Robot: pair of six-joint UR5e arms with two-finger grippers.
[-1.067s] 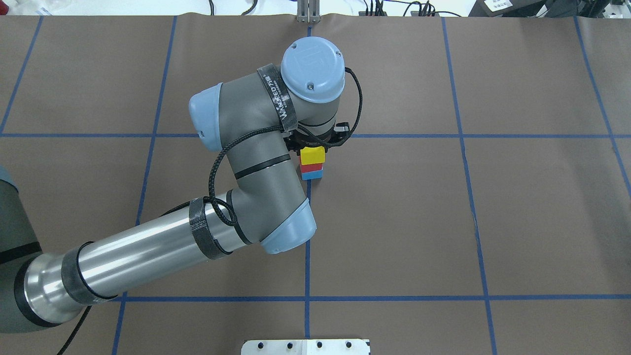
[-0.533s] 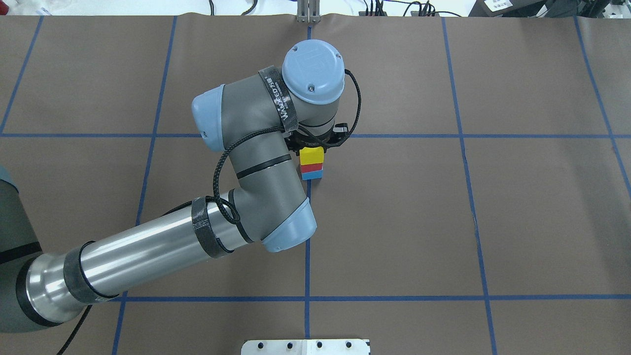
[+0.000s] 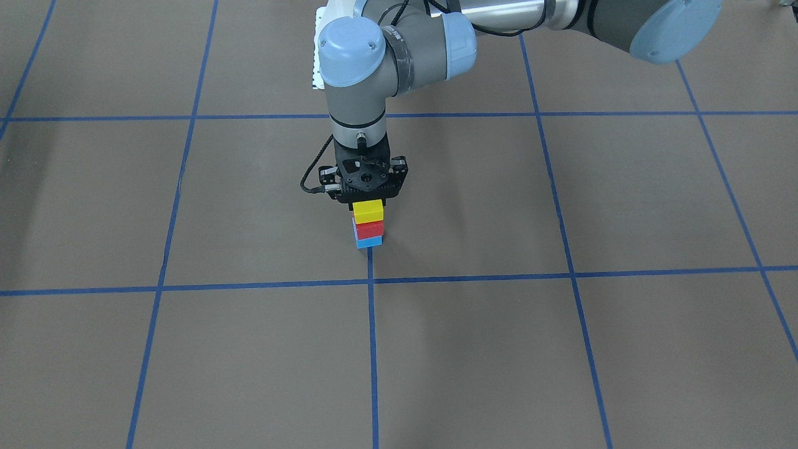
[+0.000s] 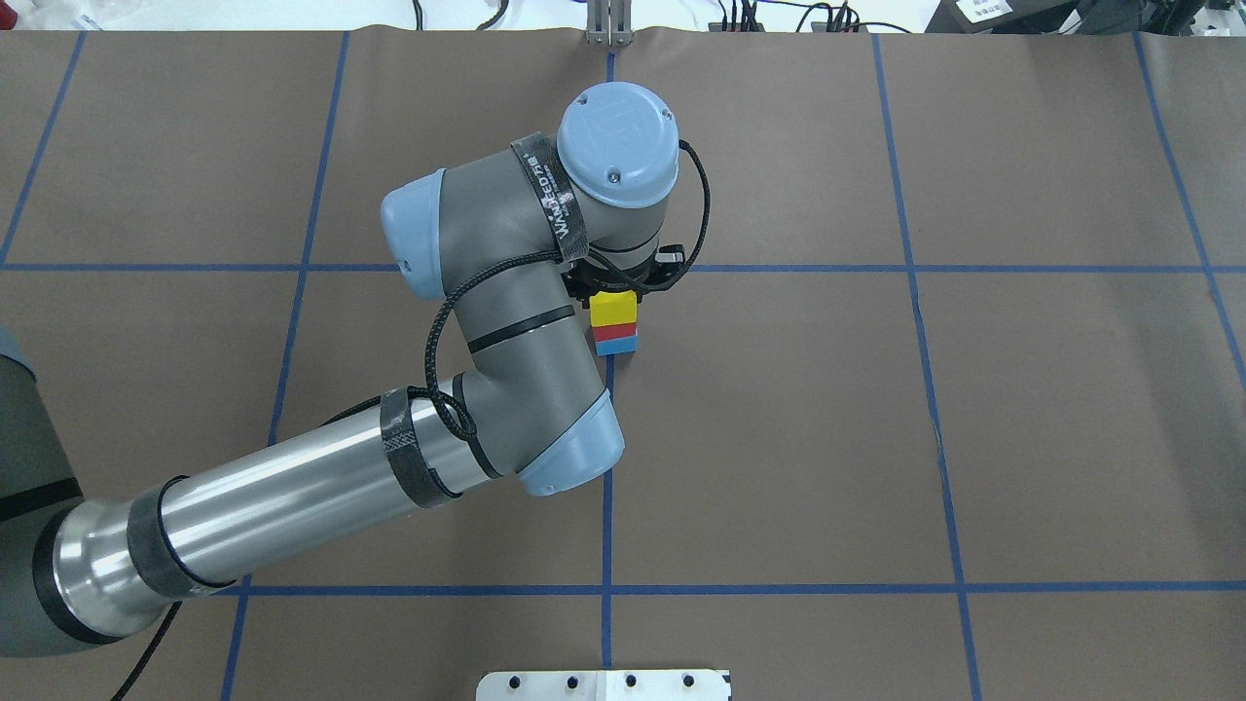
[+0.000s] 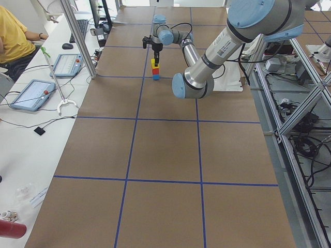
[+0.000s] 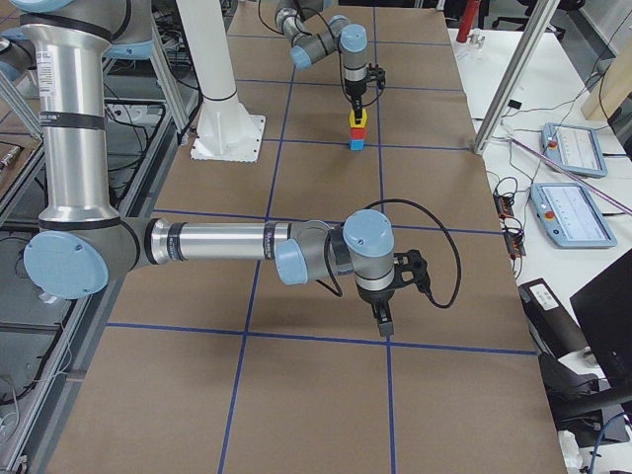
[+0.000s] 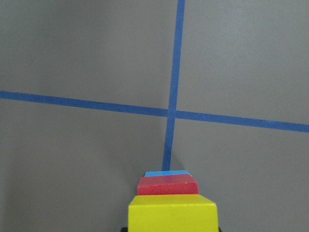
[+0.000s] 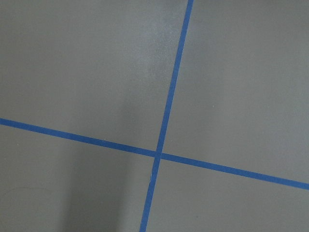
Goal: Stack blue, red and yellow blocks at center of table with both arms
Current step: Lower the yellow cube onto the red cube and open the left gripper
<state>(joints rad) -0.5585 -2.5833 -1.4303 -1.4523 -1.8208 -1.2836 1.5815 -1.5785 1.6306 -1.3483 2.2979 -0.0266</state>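
A yellow block (image 3: 368, 211) sits on top of a red block (image 3: 369, 228) and a blue block (image 3: 369, 241), a stack next to the central crossing of tape lines. My left gripper (image 3: 367, 203) points straight down and is shut on the yellow block, whose bottom meets the red block. The stack also shows in the overhead view (image 4: 614, 326) and in the left wrist view (image 7: 171, 210). My right gripper (image 6: 383, 318) shows only in the exterior right view, low over bare table; I cannot tell whether it is open or shut.
The brown table cover (image 4: 973, 419) carries a grid of blue tape lines. My left arm's elbow (image 4: 545, 428) hangs over the table just left of the stack. A white mounting plate (image 4: 604, 684) lies at the near edge.
The yellow block and my left gripper have shifted slightly left and lower onto the red block. The red and blue blocks have not moved.
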